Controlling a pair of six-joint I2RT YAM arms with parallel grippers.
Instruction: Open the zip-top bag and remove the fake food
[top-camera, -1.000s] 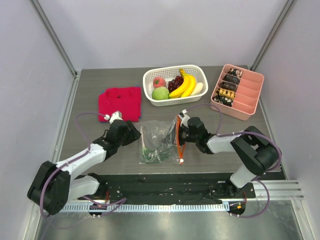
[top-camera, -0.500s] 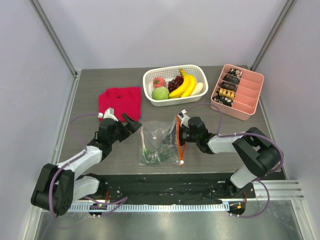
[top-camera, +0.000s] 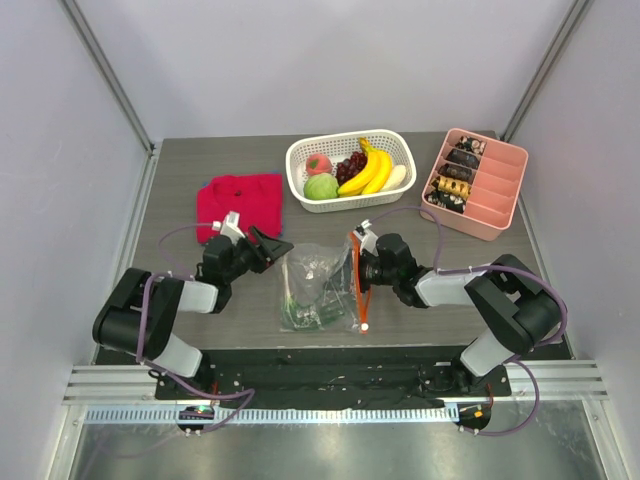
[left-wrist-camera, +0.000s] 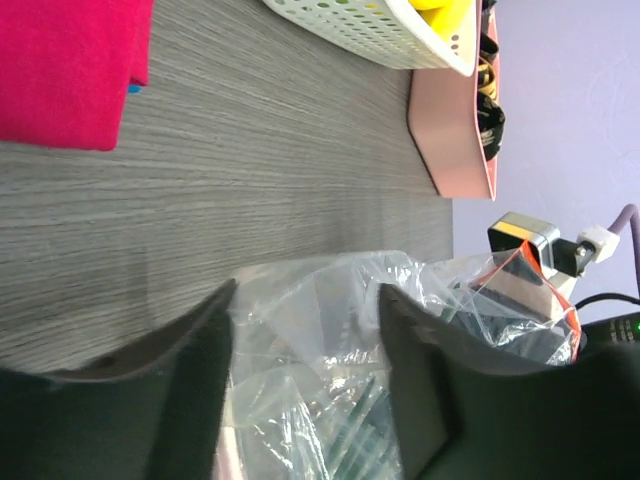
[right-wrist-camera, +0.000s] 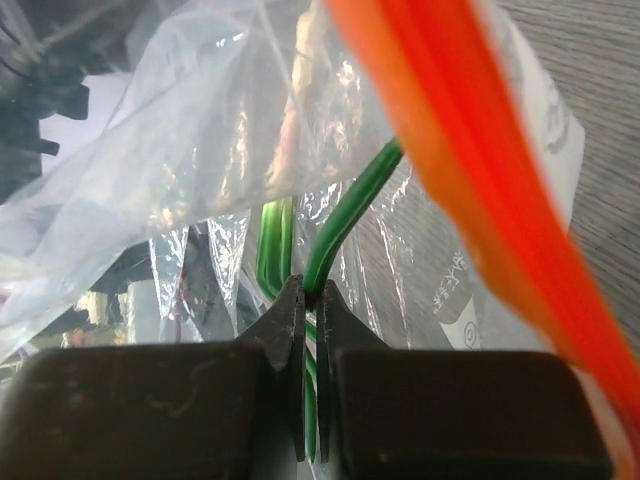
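Right wrist view has your right gripper (right-wrist-camera: 310, 300) pinched tight on the green stalk inside the bag (right-wrist-camera: 200, 150), so close the left gripper (left-wrist-camera: 305, 295), jaws apart with plastic lying between them, on one layer only and pull gently away.

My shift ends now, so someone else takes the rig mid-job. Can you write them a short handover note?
Left gripper: fingers open, at the zip-top bag's left edge, gripping nothing.
Right gripper: shut on the green stalk inside the bag.
Done: bananas, grapes and other fake food lie in the white basket.
Left: the green stalk is still inside the bag; take it out. The zipper is open.
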